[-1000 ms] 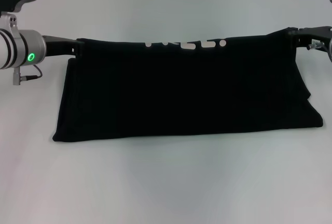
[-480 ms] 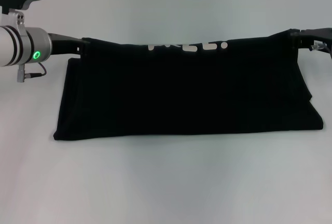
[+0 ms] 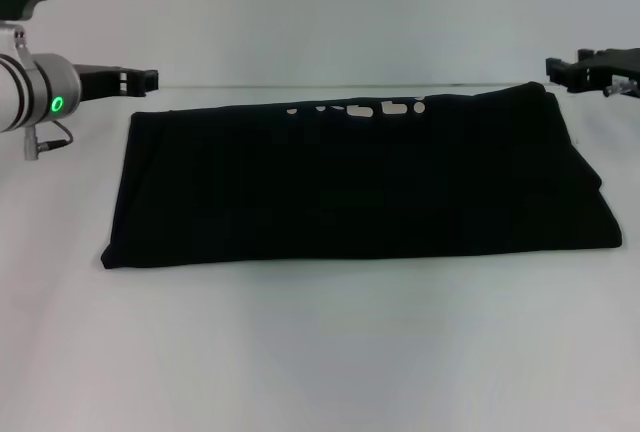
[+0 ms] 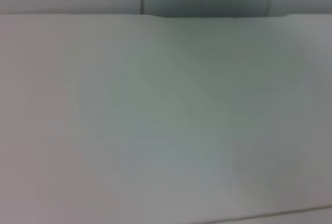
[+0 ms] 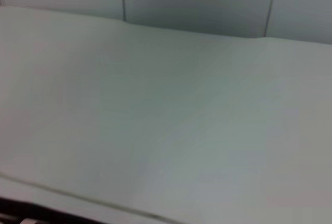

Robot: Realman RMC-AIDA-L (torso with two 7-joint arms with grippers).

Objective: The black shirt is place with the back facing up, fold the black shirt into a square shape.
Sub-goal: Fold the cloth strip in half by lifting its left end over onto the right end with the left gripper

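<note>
The black shirt (image 3: 350,187) lies flat on the white table as a wide folded band, its far edge showing a row of white print marks (image 3: 362,108). My left gripper (image 3: 143,79) hovers just off the shirt's far left corner, open and holding nothing. Off the far right corner my right gripper (image 3: 556,68) is likewise open and apart from the cloth. Both wrist views show only bare table and the wall behind it; a thin dark strip (image 5: 15,217) crosses the corner of the right wrist view.
The white table (image 3: 320,352) stretches around the shirt, with bare surface toward the front and on both sides. A pale wall (image 3: 330,12) rises behind the far table edge.
Both grippers have let go of the shirt's far corners and stayed roughly in place. The lifted far edge has dropped flat onto the lower layer.
</note>
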